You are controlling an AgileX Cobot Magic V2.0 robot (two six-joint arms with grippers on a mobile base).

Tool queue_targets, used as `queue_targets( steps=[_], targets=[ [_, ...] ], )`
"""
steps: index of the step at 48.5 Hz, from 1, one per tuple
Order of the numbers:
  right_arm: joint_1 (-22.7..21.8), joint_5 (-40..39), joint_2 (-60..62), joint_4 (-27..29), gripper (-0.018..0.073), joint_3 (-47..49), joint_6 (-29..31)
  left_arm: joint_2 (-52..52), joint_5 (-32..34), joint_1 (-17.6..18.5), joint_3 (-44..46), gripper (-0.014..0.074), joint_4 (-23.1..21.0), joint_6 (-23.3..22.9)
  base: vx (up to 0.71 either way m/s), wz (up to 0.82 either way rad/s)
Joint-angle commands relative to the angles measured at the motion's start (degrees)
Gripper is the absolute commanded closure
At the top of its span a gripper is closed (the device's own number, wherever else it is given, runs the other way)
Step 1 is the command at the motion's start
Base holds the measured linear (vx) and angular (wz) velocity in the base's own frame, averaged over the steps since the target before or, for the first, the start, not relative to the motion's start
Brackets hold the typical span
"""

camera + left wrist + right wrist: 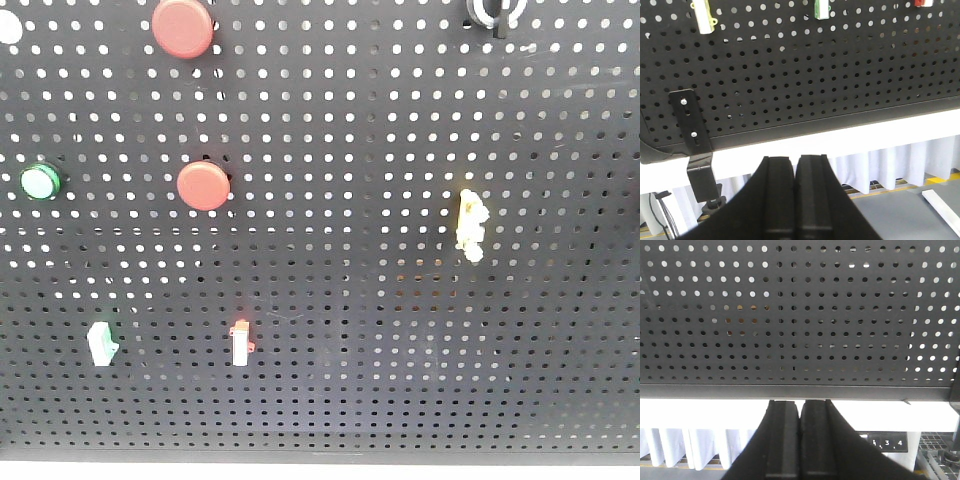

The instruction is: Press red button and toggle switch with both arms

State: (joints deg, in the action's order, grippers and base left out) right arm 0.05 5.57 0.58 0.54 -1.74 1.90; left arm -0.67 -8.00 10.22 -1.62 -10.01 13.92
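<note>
Red button (182, 27): on the pegboard (400, 330) at 11 o'clock, top edge cropped. Left pincer (795, 162) and right pincer (800, 404): both pressed together, below the board. Digits (892, 443) read "3, 4"; the rest is hidden.

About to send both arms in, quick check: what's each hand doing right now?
Left hand: closed, holding nothing.
Right hand: closed, holding nothing.
</note>
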Motion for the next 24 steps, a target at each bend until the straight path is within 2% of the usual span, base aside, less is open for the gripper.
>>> queue_targets(
  steps=[1, 6, 11, 14, 18, 24],
  targets=[
    [-0.2, -5.0, 1.0, -0.1, 0.0562, -0.7, 0.0, -0.9, 4.8, 0.1, -1.9, 0.0595, -0.1, -0.5, 0.00, 0.00],
    [-0.2, -7.0, 1.0, -0.1, 0.0562, -0.5, 0.4, -0.9, 7.1, 0.1, -1.4, 0.0595, -0.8, -1.4, 0.00, 0.00],
    [-0.2, -14.5, 1.0, 0.2, 0.0562, 0.2, -1.0, -0.9, 11.8, 0.1, -0.4, 0.0595, -6.8, -9.4, 0.00, 0.00],
    [-0.2, -16.0, 1.0, 0.3, 0.0562, 2.4, -2.7, -0.9, 12.7, 0.1, 1.9, 0.0595, -9.5, -13.9, 0.00, 0.00],
    [-0.2, -13.7, 0.8, -0.5, 0.0562, 7.7, -3.7, -0.7, 10.8, 0.1, 6.2, 0.0595, -8.9, -13.9, 0.00, 0.00],
    [-0.2, -7.6, -2.4, -0.5, 0.0562, 19.7, -2.7, 2.3, 7.6, 0.1, 15.5, 0.0595, -8.6, -10.0, 0.00, 0.00]
  ],
)
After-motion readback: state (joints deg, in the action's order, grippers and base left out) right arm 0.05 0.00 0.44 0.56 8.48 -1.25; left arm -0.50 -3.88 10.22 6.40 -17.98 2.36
